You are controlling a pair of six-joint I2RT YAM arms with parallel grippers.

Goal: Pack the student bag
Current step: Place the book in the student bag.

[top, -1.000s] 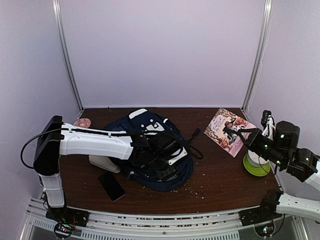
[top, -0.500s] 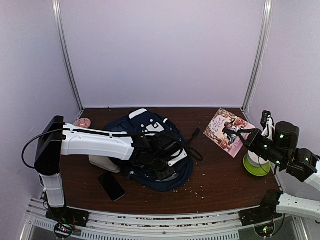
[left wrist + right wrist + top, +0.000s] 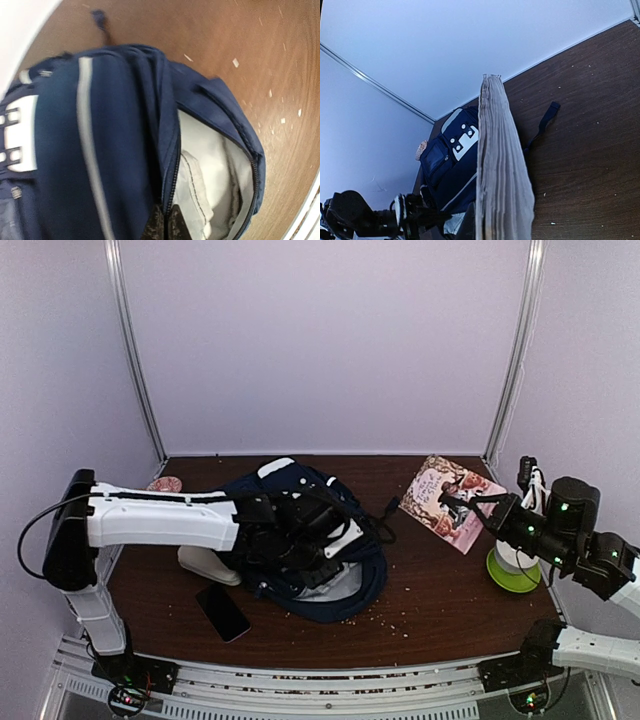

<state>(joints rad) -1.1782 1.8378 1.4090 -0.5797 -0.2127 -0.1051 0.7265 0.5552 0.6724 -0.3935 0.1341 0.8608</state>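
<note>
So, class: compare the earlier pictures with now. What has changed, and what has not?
The left gripper closed on the bag at its opening edge and its arm drew back leftward, pulling the mouth wider so the lining shows. The right gripper, shut on the book, carried it slightly left. The phone and pouch stayed put.

Phone [image 3: 222, 612] seen flat on table [image 3: 440, 590] near pouch [image 3: 205, 566]; pink item [image 3: 165, 484] seen back-left, green disc [image 3: 510, 577] far right.
</note>
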